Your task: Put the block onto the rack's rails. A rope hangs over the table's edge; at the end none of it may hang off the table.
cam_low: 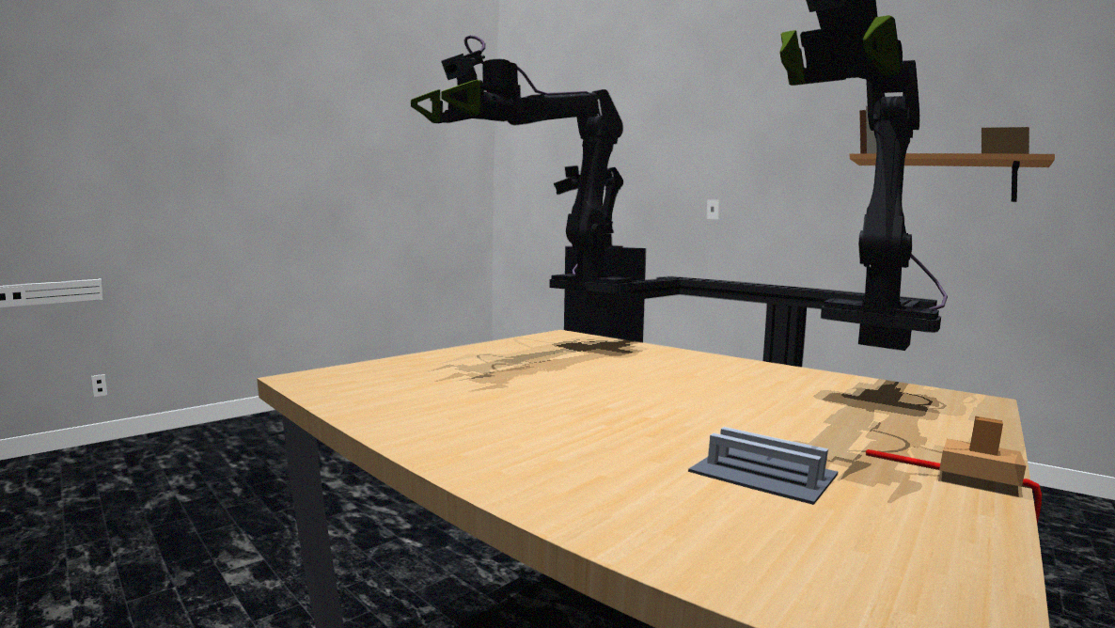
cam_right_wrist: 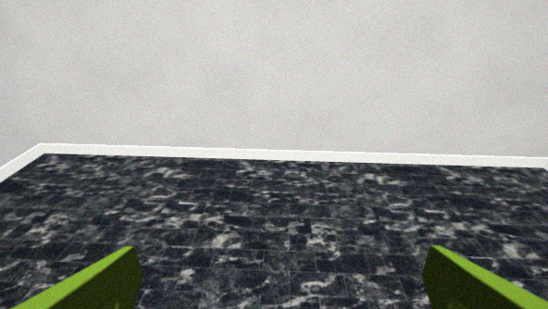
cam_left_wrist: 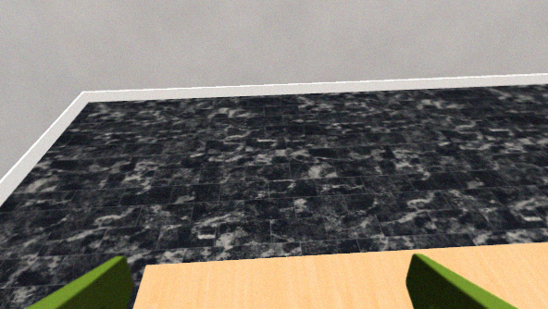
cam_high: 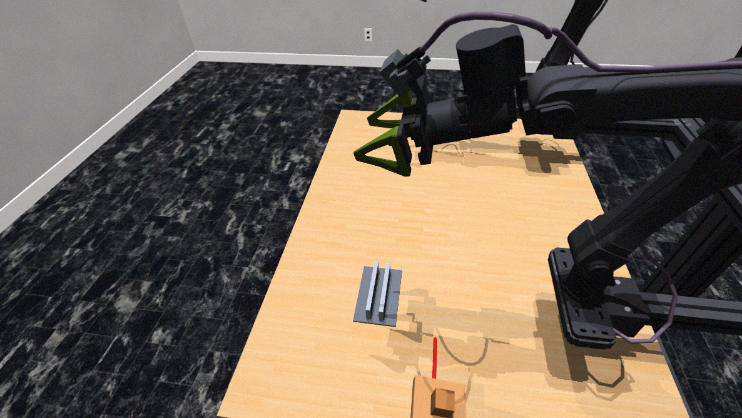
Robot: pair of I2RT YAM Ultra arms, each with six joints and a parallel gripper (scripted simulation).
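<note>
On the pale wooden table, below both spread, unloaded grippers, the brown knobbed block awaits lifting; next, one gripper must descend.

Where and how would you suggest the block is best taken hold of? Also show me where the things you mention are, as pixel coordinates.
I would grip the upright knob (cam_high: 442, 401) (cam_low: 986, 435) on top of the block (cam_high: 421, 392) (cam_low: 981, 465), coming from straight above with the fingers on two opposite sides. It stands up narrow and free above the wider base, which lies over the red rope (cam_high: 434, 358) (cam_low: 902, 458).
</note>
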